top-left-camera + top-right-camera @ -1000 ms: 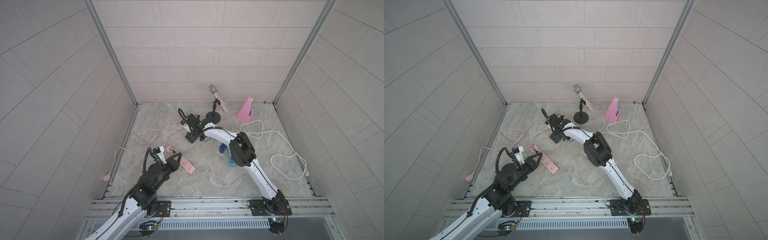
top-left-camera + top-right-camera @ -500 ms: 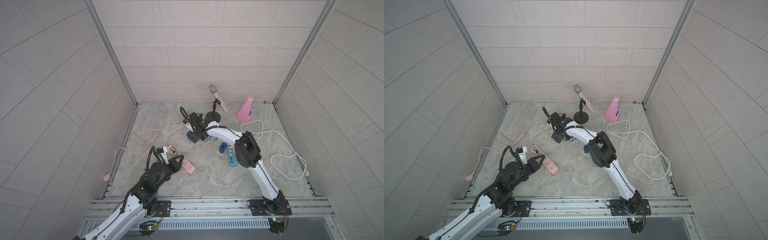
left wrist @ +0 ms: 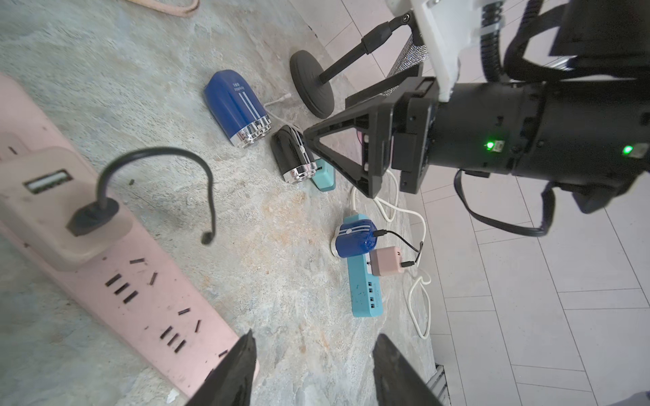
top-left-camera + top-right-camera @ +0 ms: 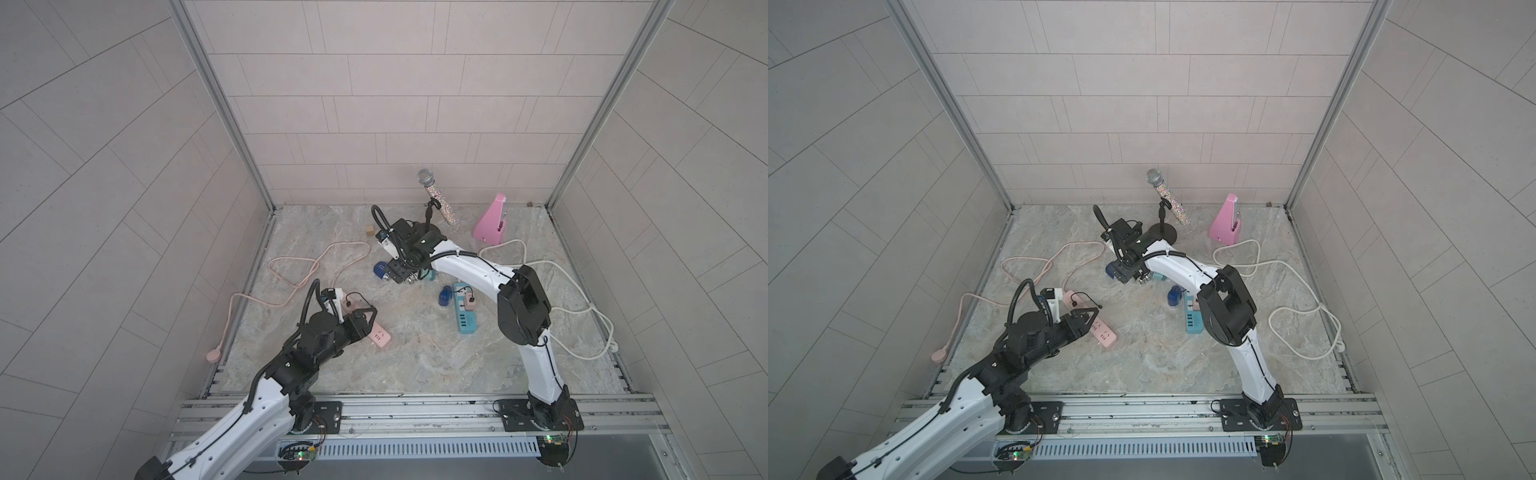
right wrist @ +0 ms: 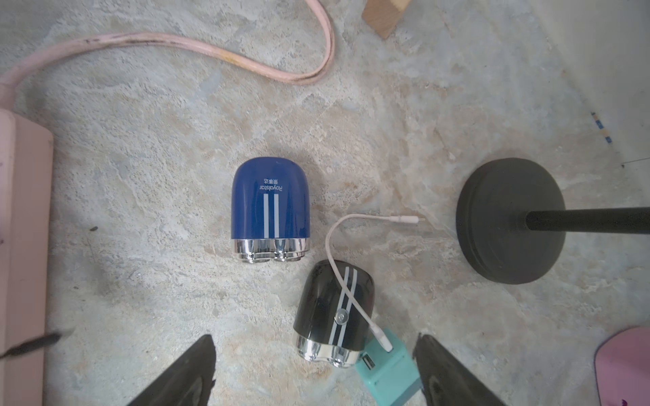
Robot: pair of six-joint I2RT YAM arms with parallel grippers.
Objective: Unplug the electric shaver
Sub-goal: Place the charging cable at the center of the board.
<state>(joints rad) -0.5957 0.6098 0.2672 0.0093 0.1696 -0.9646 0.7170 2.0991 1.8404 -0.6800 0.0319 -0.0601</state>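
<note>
Right pincer (image 5: 315, 339) is spread wide with nothing between the fingers, hanging low over the table (image 4: 415, 365). The black shaver (image 5: 334, 309) lies right under it. In a top view the blue shaver (image 4: 379, 270) lies flat on the table just beside this pincer at 9 o'clock, with no cord in it.

A white cable (image 5: 334, 253) runs from the teal adapter (image 5: 387, 369) across the black shaver. Its free tip lies bare on the table near the mic stand base (image 5: 510, 221).

At 4 o'clock from the right pincer is the teal power strip (image 4: 465, 322). It holds a pink adapter (image 4: 471, 300). A thin black lead joins that adapter to the small blue shaver (image 4: 444, 296), which sits at the strip's end.

Left pincer (image 3: 314, 355) is spread too, gripping nothing, above the pink power strip (image 3: 151, 298). That strip holds a beige adapter (image 3: 63, 211). A black cable (image 3: 207, 175) is plugged into it, and the cable's other end hangs loose. From the left pincer the blue shaver is at 1 o'clock, apart.
</note>
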